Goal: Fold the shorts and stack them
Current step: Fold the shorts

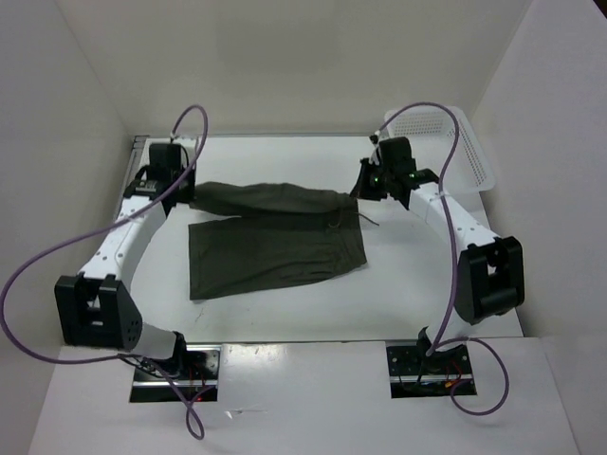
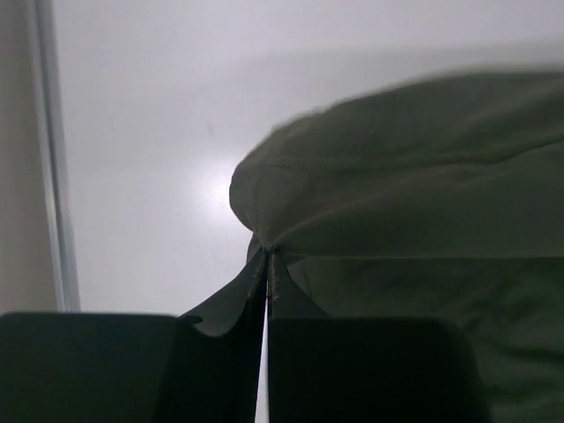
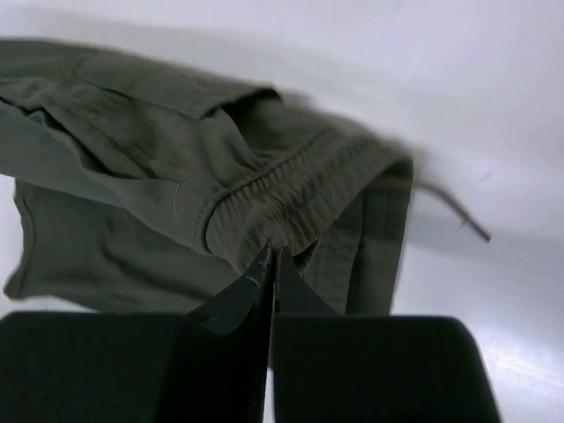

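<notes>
The dark olive-green shorts (image 1: 275, 237) lie on the white table, the near part flat, the far part lifted into a fold. My left gripper (image 1: 194, 192) is shut on the far left leg hem; in the left wrist view (image 2: 268, 254) the cloth (image 2: 414, 176) bunches at the fingertips. My right gripper (image 1: 362, 188) is shut on the gathered waistband (image 3: 291, 198) at the far right corner; the right wrist view (image 3: 271, 249) shows the pinch. The thin drawstring (image 3: 454, 211) trails to the right on the table.
A white plastic lattice basket (image 1: 446, 142) stands at the far right corner. White walls close in the table on the left, far and right sides. A metal strip (image 2: 48, 159) runs along the table's left edge. Purple cables loop off both arms.
</notes>
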